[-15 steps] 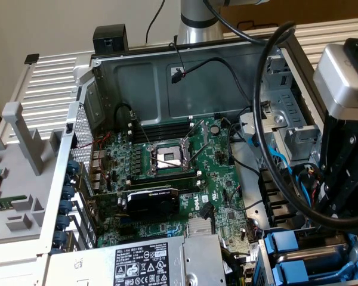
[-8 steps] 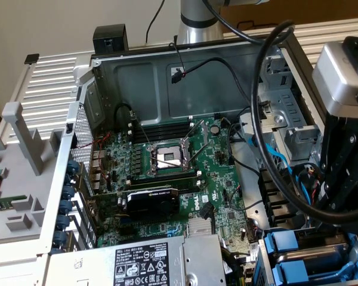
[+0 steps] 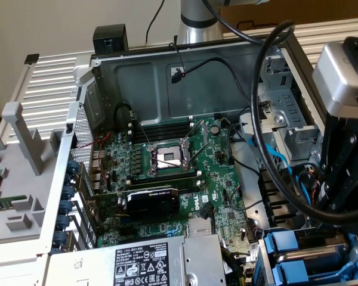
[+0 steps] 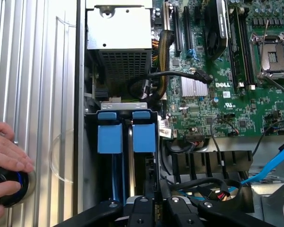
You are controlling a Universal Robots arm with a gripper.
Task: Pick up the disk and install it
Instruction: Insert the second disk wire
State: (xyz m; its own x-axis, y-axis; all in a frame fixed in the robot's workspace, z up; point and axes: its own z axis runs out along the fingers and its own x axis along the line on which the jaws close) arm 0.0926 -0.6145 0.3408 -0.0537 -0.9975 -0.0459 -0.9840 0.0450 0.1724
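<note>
Wrist view, left first: a hand (image 4: 7, 156) rests on a knob (image 4: 7, 188) on the table (image 4: 38, 85); the disk (image 4: 144, 137) sits in its bay (image 4: 120, 108) (beside a blue-framed twin (image 4: 109, 137)), just ahead of the claw (image 4: 156, 208), long axis running toward it. Whether the claw is clenched, I cannot tell.

Gripper (image 3: 334, 196) is hanging, pointing downward; wrist (image 3: 346, 77) is sitting directly above it; arm (image 3: 197, 21) is rising well beyond.

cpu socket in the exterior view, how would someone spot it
Look inside the open computer case at the green motherboard. Near its middle is the cpu socket, a square silver frame with thin wire levers sticking out, unlike the flat black graphics card beside it.
</note>
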